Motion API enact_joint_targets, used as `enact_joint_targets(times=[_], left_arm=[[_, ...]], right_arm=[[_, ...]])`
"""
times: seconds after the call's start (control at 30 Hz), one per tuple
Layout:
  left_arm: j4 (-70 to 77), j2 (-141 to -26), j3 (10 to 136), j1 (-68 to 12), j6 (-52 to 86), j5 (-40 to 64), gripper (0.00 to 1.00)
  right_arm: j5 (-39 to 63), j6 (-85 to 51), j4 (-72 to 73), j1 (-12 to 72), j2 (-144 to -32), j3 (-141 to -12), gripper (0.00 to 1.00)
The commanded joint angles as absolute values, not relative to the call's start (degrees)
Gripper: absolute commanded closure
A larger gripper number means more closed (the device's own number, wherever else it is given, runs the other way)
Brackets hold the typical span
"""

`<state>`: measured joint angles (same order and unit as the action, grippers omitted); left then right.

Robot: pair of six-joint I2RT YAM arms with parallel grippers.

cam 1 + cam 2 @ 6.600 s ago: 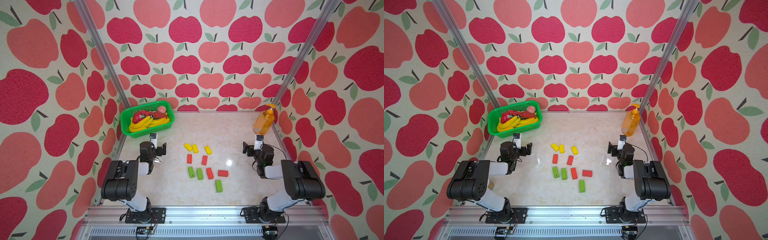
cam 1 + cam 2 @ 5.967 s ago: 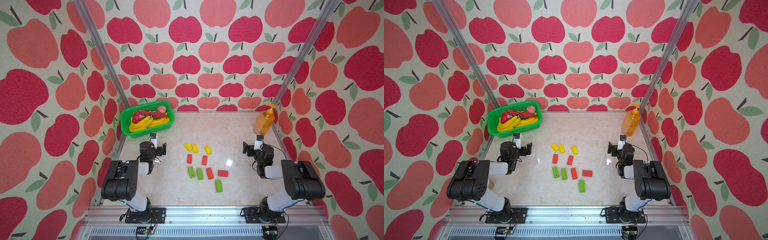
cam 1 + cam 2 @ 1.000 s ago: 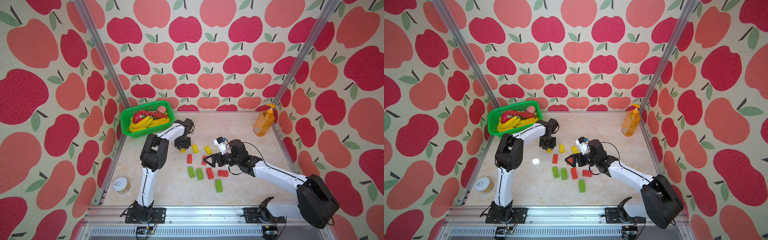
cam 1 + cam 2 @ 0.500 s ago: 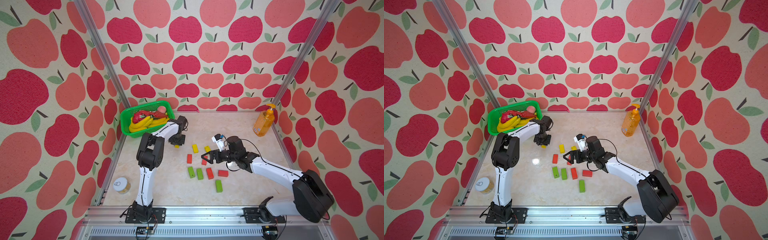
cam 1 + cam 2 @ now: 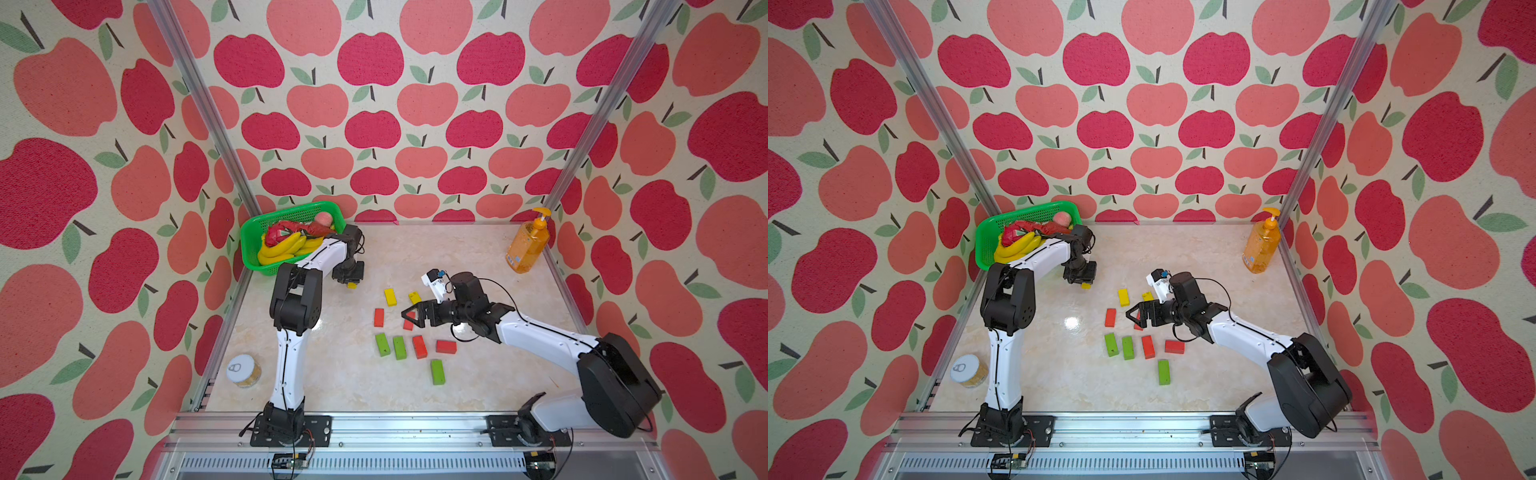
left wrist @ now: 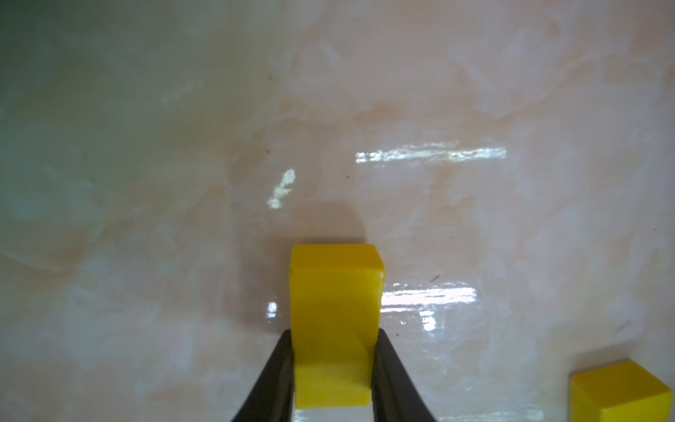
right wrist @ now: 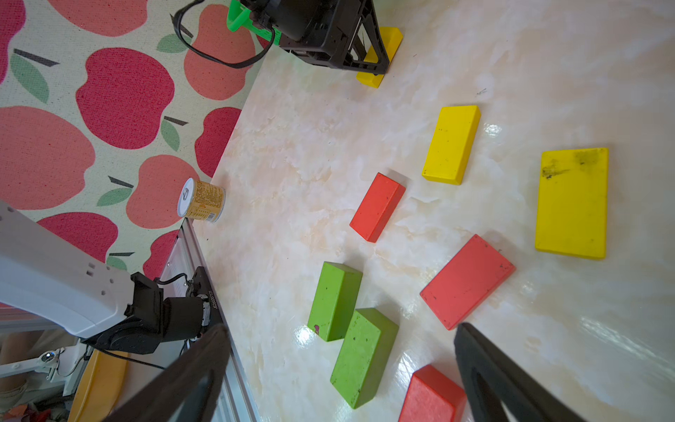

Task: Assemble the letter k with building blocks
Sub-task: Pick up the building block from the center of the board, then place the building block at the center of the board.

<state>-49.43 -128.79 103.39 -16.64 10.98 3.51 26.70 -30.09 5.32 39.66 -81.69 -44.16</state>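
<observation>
At the table's left edge we see a tin can, and in the far left corner a green basket of bananas; both sit outside the work. Just beside the basket, the left gripper points down at the marble. Its jaws are pressed on the two long sides of a yellow brick, which juts out ahead of the fingertips. We cannot tell whether the brick touches the surface or hangs just above it. It is held well apart from the rest, and we judge that this bare stretch is meant for the start of the straight bar, clear of the clutter. The other building blocks lie flat and loose in the middle of the table: two yellow, three green and four red. None of them meets end to end, so no letter k exists yet. Over the right of this scatter hovers the right gripper, its jaws spread wide and holding nothing. It hangs above a slanted red brick, which we take as its likely pick for one arm of the letter. An orange soap bottle stands alone in the far right corner.
</observation>
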Motion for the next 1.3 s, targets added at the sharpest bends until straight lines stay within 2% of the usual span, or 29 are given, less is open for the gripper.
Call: enact_joint_targets(times=[0.0,0.47,0.83,0.97,1.27], left_arm=[[-52.84,-130.96,103.97,-16.89,12.00,5.69,1.00],[-54.48,-127.96,98.08,-18.00,17.96,6.85,1.00],[-54.57,-127.28,97.11,-18.08,17.07,7.37,1.00],[-54.67,-127.58,97.46,-18.02,16.26,7.90,0.93],[-55.10,-127.63,97.91,-18.03,16.01,7.12,0.67]], right_arm=[[27.72,-29.99,4.45,40.00,-82.35,-46.14,0.01],[27.82,-30.28,4.48,40.56,-81.61,-45.22,0.01],[27.55,-30.35,4.66,41.35,-81.49,-45.18,0.01],[27.44,-30.33,4.48,41.40,-81.29,-45.25,0.01],[27.28,-30.32,4.48,41.75,-81.03,-45.13,0.01]])
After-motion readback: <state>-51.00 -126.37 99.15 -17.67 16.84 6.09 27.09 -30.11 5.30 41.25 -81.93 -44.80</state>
